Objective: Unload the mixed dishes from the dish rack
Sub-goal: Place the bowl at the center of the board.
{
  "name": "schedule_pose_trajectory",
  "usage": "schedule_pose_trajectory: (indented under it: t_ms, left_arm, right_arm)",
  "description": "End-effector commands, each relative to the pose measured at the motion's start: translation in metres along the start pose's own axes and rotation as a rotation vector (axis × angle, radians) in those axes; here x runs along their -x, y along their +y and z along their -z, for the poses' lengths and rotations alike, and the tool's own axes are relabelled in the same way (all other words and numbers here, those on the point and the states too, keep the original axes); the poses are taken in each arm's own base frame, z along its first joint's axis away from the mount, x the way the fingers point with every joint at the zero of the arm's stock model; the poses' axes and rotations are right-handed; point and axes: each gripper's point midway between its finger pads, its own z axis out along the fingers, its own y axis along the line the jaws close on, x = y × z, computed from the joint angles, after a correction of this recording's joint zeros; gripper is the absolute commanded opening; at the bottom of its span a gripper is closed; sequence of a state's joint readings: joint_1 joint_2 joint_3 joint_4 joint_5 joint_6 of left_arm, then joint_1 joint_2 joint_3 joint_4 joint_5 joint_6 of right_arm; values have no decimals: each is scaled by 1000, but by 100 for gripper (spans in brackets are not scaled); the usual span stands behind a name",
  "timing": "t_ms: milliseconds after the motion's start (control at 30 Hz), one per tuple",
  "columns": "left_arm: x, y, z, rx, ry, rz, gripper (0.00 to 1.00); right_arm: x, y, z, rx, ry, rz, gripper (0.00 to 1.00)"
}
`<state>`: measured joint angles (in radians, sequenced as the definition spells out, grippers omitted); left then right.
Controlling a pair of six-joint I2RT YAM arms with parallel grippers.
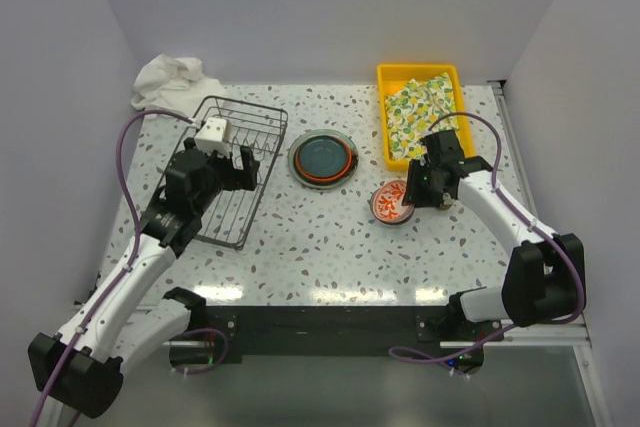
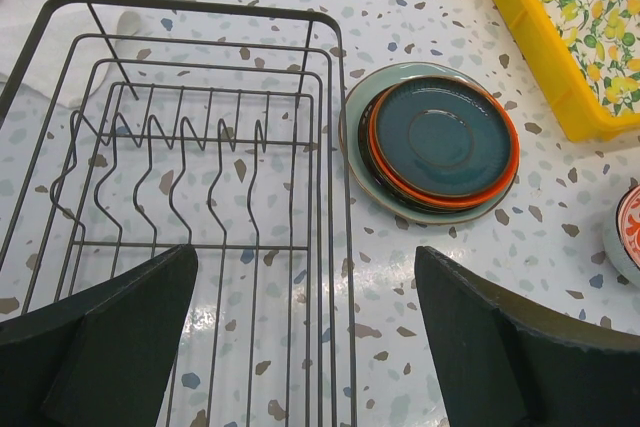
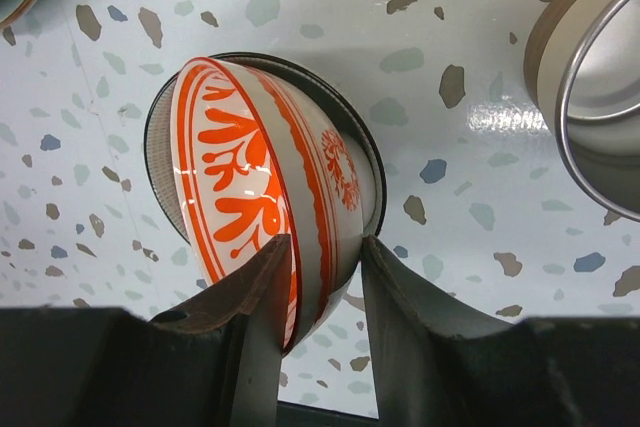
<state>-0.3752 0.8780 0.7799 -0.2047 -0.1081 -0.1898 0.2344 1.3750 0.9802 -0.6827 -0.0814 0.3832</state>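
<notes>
The dish rack [image 1: 245, 122] stands at the left, and no dishes show in it; in the left wrist view its wire rim [image 2: 200, 5] and bare tines fill the left. My left gripper [image 1: 248, 167] hovers open and empty over the rack's right side [image 2: 305, 267]. A stack of plates [image 1: 323, 158], dark teal on orange on pale green, lies on the table to the right of the rack [image 2: 440, 142]. My right gripper [image 1: 418, 192] is partly open around the rim of the red-white patterned bowl [image 3: 250, 177], which is tilted on edge over a dark round dish [image 3: 158, 152]. The bowl also shows in the top view [image 1: 390, 204].
A grey-brown cup [image 3: 590, 77] stands just right of the bowl. The yellow tray [image 1: 386, 112] with lemon-print cloth sits at the back right [image 2: 520, 37]. A crumpled white cloth [image 1: 170, 82] lies behind the rack.
</notes>
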Motion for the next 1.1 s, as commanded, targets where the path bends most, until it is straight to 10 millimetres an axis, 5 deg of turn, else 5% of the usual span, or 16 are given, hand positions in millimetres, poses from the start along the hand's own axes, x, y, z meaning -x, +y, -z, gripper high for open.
schedule_pose_trajectory:
  t_ms: [0, 367, 767, 1067]
  left_arm:
    - [29, -3, 5, -13, -73, -6, 95]
    - [26, -3, 7, -13, -68, 0, 95]
    - [27, -2, 10, -12, -71, 0, 95]
    - [27, -2, 13, -10, -70, -2, 95]
  right_arm:
    - [14, 2, 11, -10, -33, 20, 39]
    - [20, 1, 23, -23, -56, 26, 44]
    - [6, -1, 8, -5, -54, -26, 4]
    - [1, -1, -11, 24, -82, -58, 0]
